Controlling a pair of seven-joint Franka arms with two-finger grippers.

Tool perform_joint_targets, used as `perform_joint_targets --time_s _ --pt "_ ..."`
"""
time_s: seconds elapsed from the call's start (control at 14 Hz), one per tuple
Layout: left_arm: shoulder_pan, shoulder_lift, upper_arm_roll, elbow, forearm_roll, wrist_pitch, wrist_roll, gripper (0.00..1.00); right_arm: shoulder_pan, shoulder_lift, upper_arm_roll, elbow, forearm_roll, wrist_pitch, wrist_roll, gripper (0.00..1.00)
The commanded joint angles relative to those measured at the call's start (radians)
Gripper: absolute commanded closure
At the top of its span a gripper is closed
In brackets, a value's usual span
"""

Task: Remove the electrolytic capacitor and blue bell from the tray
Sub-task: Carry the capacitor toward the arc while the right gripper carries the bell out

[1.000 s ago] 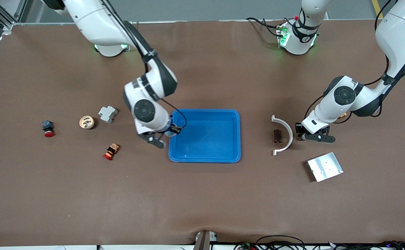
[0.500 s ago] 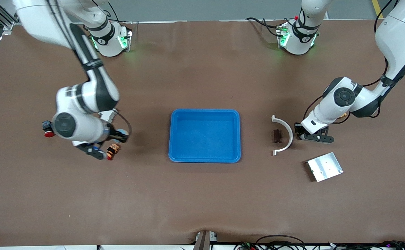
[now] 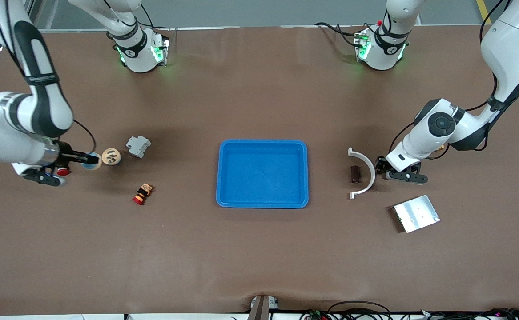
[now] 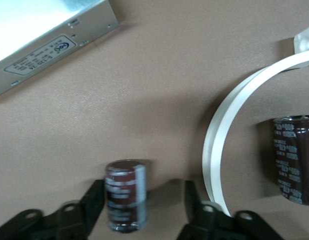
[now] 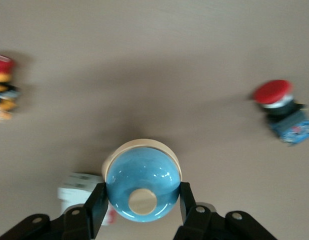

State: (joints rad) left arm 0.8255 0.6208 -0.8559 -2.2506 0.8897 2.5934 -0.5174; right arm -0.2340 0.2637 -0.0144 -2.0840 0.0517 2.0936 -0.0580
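R gripper is up over the table at the R arm's end, pinching the bell: a glossy blue dome w/ a small cream button at its centre, fingers pressed on both sides. In front view the bell hangs just beside a round tan disc w/ dark marks on top. A grey block lies near the disc, toward the tray. A red pushbutton w/ black-blue body lies below the R arm's wrist. A red/orange/black stacked part lies nearer the front camera than the disc.

L gripper is down at the table near the L arm's end, fingers spread wider than the capacitor between them: a dark brown cylinder w/ a pale stripe, blurred; can't tell if it's touched. A white curved strip lies just beside the gripper, and a 2nd dark brown capacitor w/ pale print lies inside the curve. A silver metal box w/ label lies nearer the front camera.

Blue tray sits mid-table between both arms.
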Motion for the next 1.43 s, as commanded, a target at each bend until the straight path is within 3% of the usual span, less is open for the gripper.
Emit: perform_joint_targets --time_s 0.0,0.29,1.0,1.36 --pt "0.009 0.007 0.0 0.003 0.028 0.014 0.014 0.0 -0.108 -0.038 0.025 -0.062 -0.013 0.017 -0.143 1.0" --pt "0.011 0.007 0.0 0.003 0.028 0.014 0.014 0.0 -0.14 -0.041 0.025 -0.164 -0.013 0.13 -0.163 1.0" --pt "0.024 -0.022 0.023 0.023 0.026 0.011 0.082 0.0 -0.14 -0.024 0.025 -0.191 -0.013 0.118 -0.109 1.0" --pt "0.026 -0.033 -0.001 0.068 -0.008 -0.039 0.077 0.0 -0.174 -0.021 0.025 -0.198 -0.015 0.1 -0.12 1.0"
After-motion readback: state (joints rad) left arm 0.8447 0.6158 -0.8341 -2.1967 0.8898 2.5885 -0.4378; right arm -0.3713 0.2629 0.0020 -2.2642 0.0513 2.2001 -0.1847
